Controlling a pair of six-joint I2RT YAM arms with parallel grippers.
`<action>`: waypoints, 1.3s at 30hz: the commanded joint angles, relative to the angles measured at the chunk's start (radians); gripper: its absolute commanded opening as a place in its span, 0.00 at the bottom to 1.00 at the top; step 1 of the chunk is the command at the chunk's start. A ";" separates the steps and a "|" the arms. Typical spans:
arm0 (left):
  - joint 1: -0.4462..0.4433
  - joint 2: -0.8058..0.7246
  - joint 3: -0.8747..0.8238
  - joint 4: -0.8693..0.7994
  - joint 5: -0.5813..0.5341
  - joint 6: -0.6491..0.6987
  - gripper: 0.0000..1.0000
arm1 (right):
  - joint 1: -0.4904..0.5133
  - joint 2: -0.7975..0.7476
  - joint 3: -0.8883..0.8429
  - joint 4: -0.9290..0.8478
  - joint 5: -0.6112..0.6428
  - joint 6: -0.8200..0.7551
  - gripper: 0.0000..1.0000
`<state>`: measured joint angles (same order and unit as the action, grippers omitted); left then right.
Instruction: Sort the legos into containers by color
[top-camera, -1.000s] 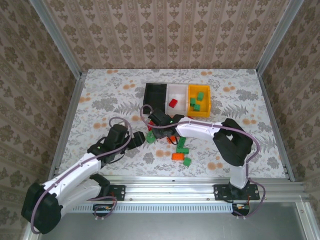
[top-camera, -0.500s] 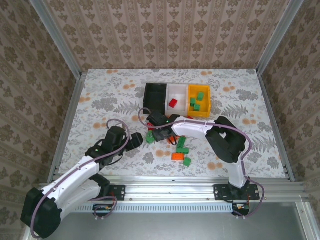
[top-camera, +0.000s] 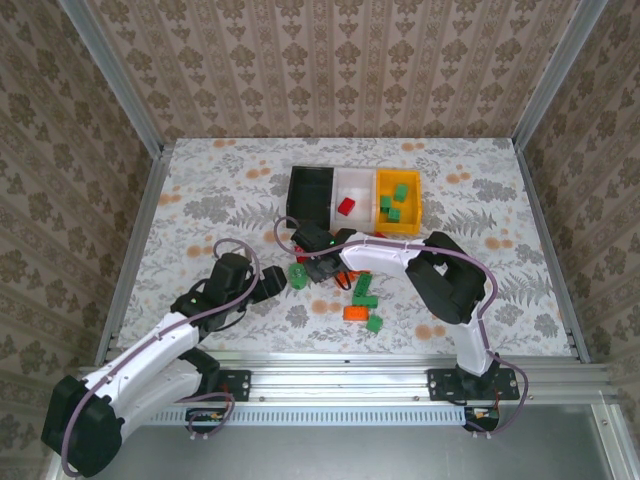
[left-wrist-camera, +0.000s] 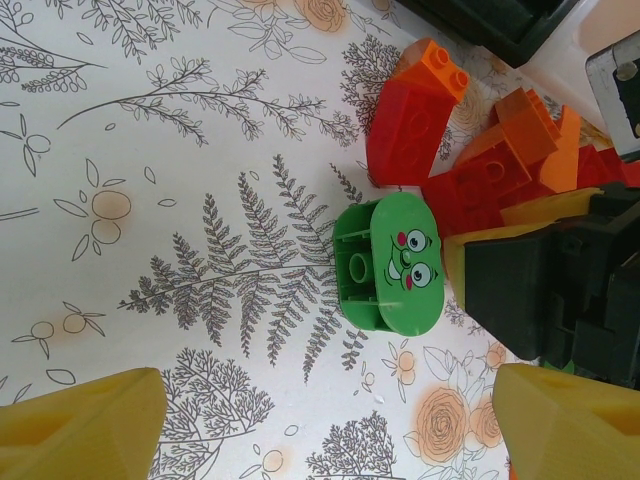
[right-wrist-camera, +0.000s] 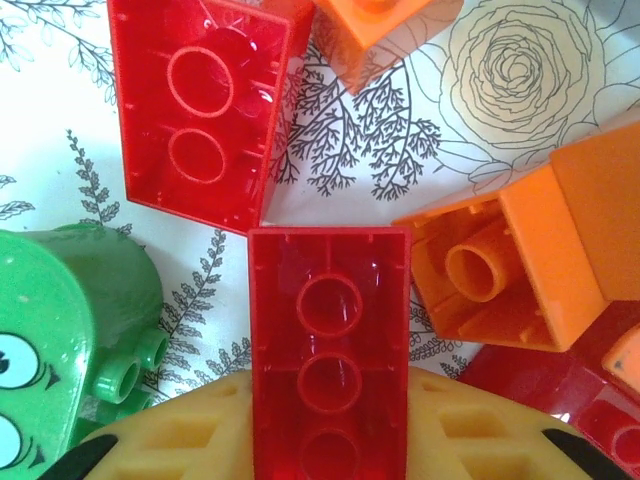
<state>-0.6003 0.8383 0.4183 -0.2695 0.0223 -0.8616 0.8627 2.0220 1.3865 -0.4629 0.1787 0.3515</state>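
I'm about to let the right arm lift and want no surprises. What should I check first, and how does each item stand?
1. Grip: right gripper shut on red brick: ok.
2. Clearance: held brick apart from second red brick and orange brick: cannot tell.
3. Target: white bin, with one red piece inside, has room: ok.
4. Other arm: left gripper open, empty, left of green face brick: ok.

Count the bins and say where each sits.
3, side by side in a row: black bin left, white bin middle, yellow bin right. None seems hidden.
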 joint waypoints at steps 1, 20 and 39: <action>0.008 -0.010 -0.012 -0.004 0.011 -0.011 0.87 | 0.023 -0.102 -0.031 -0.021 0.016 0.010 0.31; -0.048 0.171 0.078 0.038 0.076 -0.008 0.86 | -0.340 0.037 0.304 -0.101 0.047 -0.127 0.31; -0.084 0.306 0.166 0.028 0.037 0.041 0.85 | -0.292 -0.185 0.171 -0.051 0.030 -0.104 0.53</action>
<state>-0.6758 1.1423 0.5632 -0.2417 0.0788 -0.8413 0.5312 1.9675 1.6585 -0.5297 0.2035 0.2157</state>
